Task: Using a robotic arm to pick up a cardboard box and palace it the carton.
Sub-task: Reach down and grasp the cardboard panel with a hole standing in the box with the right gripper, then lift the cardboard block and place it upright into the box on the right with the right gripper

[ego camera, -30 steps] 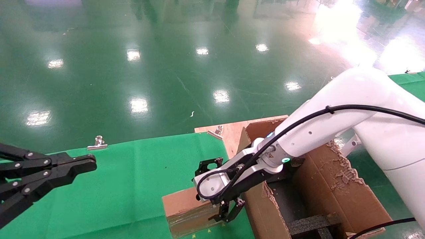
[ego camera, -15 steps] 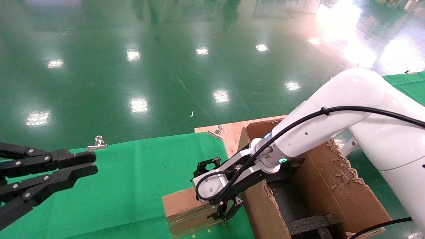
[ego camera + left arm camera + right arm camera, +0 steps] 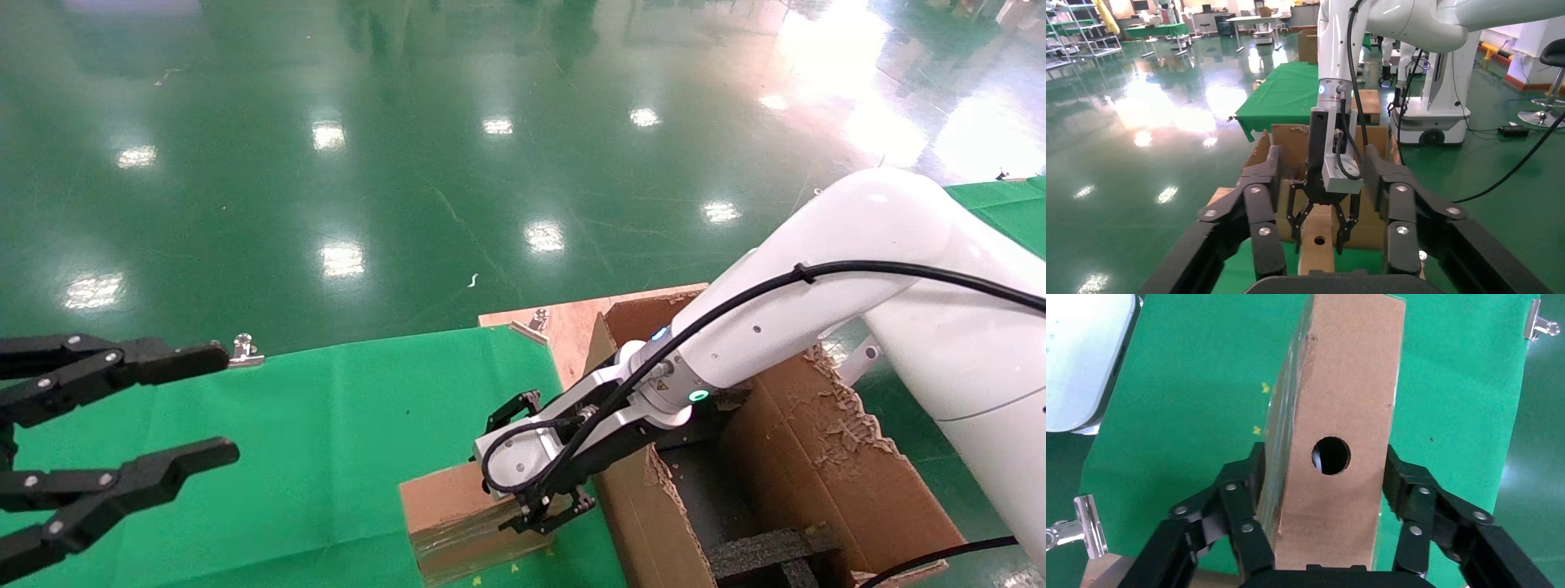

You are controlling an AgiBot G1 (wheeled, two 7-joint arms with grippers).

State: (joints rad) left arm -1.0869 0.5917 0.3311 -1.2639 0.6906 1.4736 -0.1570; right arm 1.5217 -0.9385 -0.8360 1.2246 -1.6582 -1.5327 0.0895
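Observation:
The small brown cardboard box lies on the green cloth, just left of the carton. My right gripper, on the white arm, straddles the box's end nearest the carton. In the right wrist view its fingers stand on either side of the box, not yet closed on it, by a round hole. The left wrist view shows the same fingers still closing around the box. The box still rests on the cloth. My left gripper is open and empty at the far left.
The carton has ragged flaps and black foam inside; its near wall stands right beside the box. A wooden board lies under the cloth. Metal clips hold the cloth's back edge. A glossy green floor lies beyond.
My left gripper's fingers have spread partway apart. My right gripper has come down a little and its fingers have drawn in towards the box's sides.

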